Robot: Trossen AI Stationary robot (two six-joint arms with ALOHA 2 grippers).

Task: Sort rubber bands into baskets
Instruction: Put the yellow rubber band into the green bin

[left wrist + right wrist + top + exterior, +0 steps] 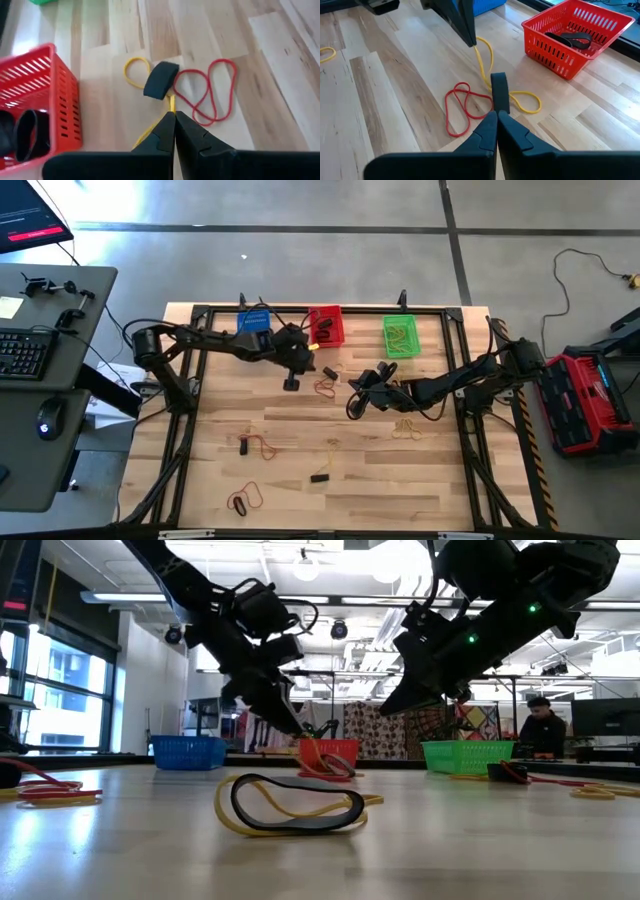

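Since my left pincer (174,121) is clamped on 1 limp, feather-light yellow band (485,60) trailing to the surface (430,480) beside the red basket (42,100), I'd pinch only its thin strand.

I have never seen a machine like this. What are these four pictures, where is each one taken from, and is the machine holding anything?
This is a robot with two dark arms over a pale wooden table. One picture looks straight down, one looks level along the table top, and two come from cameras on the arms' wrists.

At the far edge stand three small plastic mesh baskets: blue basket, red basket and green basket. Thin rubber loops lie scattered on the wood.

The left gripper is shut on a thin yellow rubber band, which stretches down to the table beside a wide black rubber band and a thin red rubber band. The right gripper is shut just above the same cluster; whether it grips anything cannot be told.
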